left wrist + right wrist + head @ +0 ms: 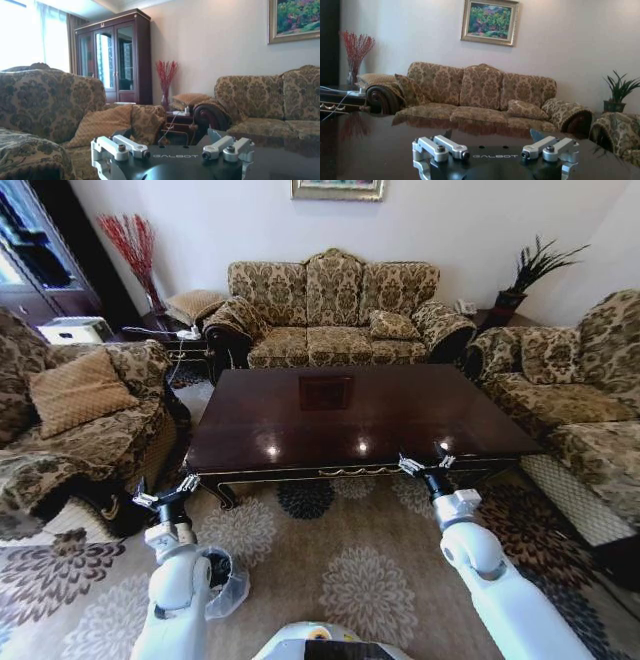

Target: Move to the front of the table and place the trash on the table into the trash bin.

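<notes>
At the near long edge of the table (350, 415), the robot is standing square to it, so the approach part of the task is reading as done. The glossy dark top is showing wood grain, lamp glints and a reflected picture frame from edge to edge; I am judging the clearing to be finished or close to it, though small scraps could be escaping notice. Off the table's near-left corner, the trash bin (226, 584) is sitting on the carpet with its pale liner flaring out; the left arm is covering most of its mouth, so its contents cannot be told. The left gripper (165, 492) is hovering just off that same corner, above and beyond the bin, fingers spread and carrying nothing. The right gripper (424, 463) is hovering over the table's near edge toward the right end, jaws likewise spread and unloaded.
</notes>
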{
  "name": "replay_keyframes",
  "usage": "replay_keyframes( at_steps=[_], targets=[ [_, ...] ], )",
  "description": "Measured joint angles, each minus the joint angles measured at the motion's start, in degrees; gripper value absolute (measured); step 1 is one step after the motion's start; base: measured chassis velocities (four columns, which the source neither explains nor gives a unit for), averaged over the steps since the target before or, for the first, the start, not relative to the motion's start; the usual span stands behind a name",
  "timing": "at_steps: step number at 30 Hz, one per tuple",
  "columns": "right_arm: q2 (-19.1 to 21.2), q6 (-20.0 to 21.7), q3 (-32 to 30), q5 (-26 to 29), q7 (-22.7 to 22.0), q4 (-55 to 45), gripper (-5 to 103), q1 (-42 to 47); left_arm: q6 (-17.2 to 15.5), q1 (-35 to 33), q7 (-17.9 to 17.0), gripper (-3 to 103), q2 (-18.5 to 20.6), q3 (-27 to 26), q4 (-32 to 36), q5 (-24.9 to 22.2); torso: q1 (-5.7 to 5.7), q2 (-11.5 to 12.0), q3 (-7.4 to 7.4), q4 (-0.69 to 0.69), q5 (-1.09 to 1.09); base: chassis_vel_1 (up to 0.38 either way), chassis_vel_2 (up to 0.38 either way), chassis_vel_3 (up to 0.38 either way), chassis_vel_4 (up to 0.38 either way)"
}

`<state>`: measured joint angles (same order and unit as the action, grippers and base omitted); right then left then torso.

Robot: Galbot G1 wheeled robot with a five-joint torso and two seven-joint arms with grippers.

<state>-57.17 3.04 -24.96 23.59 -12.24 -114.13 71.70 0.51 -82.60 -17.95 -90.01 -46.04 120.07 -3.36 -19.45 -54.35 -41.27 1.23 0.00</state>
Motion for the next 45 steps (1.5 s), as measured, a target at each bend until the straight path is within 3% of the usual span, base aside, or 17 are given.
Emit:
replay_keyframes(
  at_steps=[19, 26, 28, 37, 45],
  targets=[
    [-0.43, -0.86, 0.82, -1.52, -0.28, -0.16, 100, -0.03, 1.69, -1.42, 0.14, 100, -1.14, -0.45, 0.03, 0.28, 0.0, 0.0, 0.0, -0.02, 0.02, -0.164, -0.13, 0.181, 0.128],
    [-0.68, -0.33, 2.02, -2.26, -1.13, -0.68, 100, -0.1, 1.69, -1.17, 0.18, 100, -1.26, -0.2, -0.12, 0.28, 0.02, 0.0, 0.01, -0.02, -0.06, -0.034, -0.039, 0.019, 0.015],
    [-0.65, 1.09, 2.1, -2.26, -1.46, -1.14, 100, -0.19, 1.77, -1.18, 0.18, 100, -1.27, -0.23, -0.36, 0.25, 0.02, 0.0, 0.01, 0.04, -0.02, 0.055, 0.07, -0.016, -0.028],
    [-0.65, 1.86, 2.65, -2.29, -1.55, -1.59, 100, -0.17, 2.85, -1.79, 0.25, 100, -1.34, -0.39, -0.93, 0.1, 0.01, 0.0, 0.01, -0.03, 0.01, 0.013, 0.013, 0.0, -0.003],
    [-0.98, 1.58, 3.59, -3.24, 0.0, -2.53, 100, 0.85, 4.55, -3.37, 1.17, 100, -1.66, -0.58, -0.77, 0.29, 0.01, 0.0, 0.01, 0.0, -0.01, -0.055, -0.047, 0.062, 0.065]
  ],
)
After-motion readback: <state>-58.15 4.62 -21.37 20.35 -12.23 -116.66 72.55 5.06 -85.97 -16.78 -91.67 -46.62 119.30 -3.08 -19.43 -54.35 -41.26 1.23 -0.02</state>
